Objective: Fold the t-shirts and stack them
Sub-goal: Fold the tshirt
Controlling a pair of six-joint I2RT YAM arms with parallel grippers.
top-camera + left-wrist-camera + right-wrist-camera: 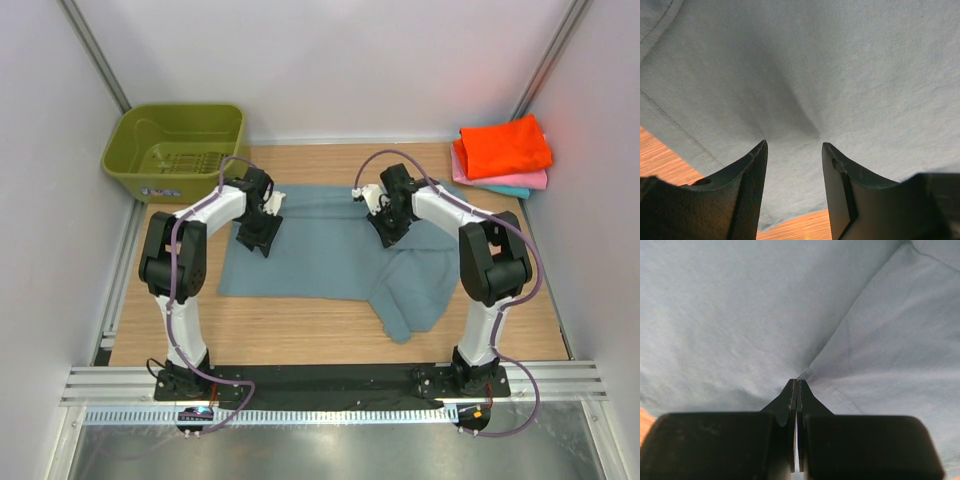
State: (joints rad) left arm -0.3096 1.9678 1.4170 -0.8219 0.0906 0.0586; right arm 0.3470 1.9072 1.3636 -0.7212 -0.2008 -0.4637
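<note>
The large blue-grey t-shirt [320,245] lies spread on the wooden table, with its right part bunched and folded toward the front [415,290]. My left gripper [258,238] is open, its tips pressed down on the shirt's left part [840,75] near a hem; a small wrinkle runs between the fingers [752,170]. My right gripper [388,232] is shut, pinching a stitched edge of the shirt [865,355]. Creases radiate from its tips [797,381]. The folded orange shirt [505,146] tops the pink shirt [500,180] and the teal shirt [512,191] at the back right.
An olive-green plastic basket [175,150] stands at the back left corner. The wooden table [300,330] shows in front of the shirt. White walls close in on both sides and at the back.
</note>
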